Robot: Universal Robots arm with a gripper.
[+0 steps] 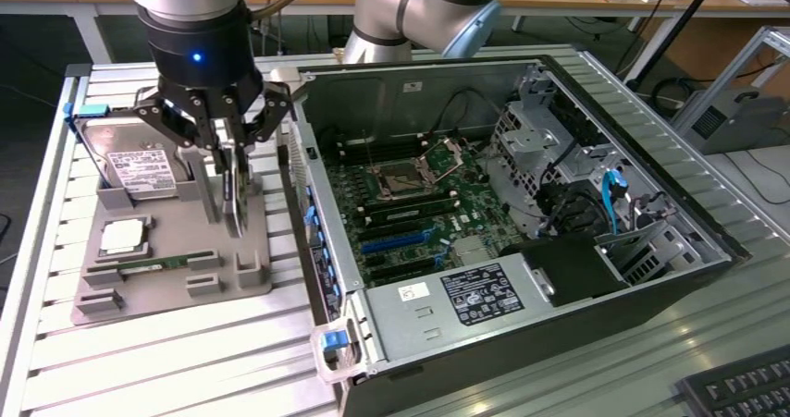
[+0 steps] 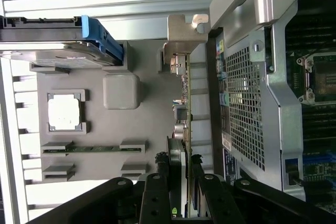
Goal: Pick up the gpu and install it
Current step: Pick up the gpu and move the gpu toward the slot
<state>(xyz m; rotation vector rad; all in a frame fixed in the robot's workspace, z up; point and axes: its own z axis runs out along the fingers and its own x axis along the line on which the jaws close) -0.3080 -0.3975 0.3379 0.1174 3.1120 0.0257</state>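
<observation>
Gpu is gripped on edge by the claw, clamped on its upper edge, over the grey tray, beside the open computer case.

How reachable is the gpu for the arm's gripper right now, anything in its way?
Yes, it looks so. The gripper is down over the gpu, which stands on edge in the gray tray, jaws on either side and seemingly closed on it. Nothing sits between them; the computer case is close alongside.
</observation>
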